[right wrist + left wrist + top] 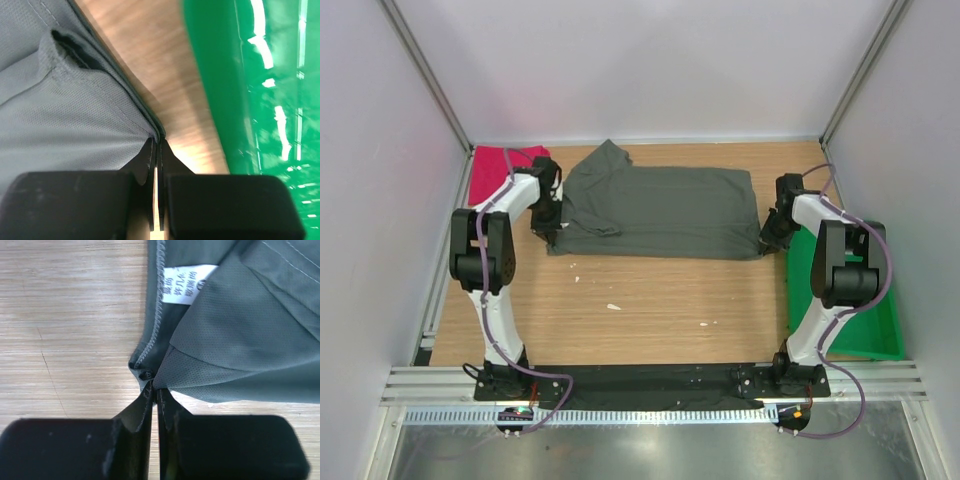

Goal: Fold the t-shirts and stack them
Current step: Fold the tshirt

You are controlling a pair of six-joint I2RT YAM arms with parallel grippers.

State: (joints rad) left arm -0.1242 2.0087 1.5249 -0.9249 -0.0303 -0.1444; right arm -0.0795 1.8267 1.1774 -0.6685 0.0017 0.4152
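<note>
The dark grey-olive t-shirt (660, 210) lies spread across the back half of the wooden table, with a rumpled fold at its left end. My left gripper (546, 228) is at its near left corner. In the left wrist view that gripper (154, 388) is shut, with the corner of the shirt (240, 340) pinched at its tips, and a white label (182, 285) shows above. My right gripper (770, 238) is at the near right corner. In the right wrist view it (158, 142) is shut on the shirt's (60, 115) layered edge. The pinkish-red t-shirt (492, 172) lies folded flat at the far left corner.
A green plastic tray (845, 320) stands along the right edge of the table, close beside my right gripper, and its wall (260, 90) fills the right of that wrist view. Small white scraps (613, 306) lie on the wood. Grey walls enclose the table on three sides.
</note>
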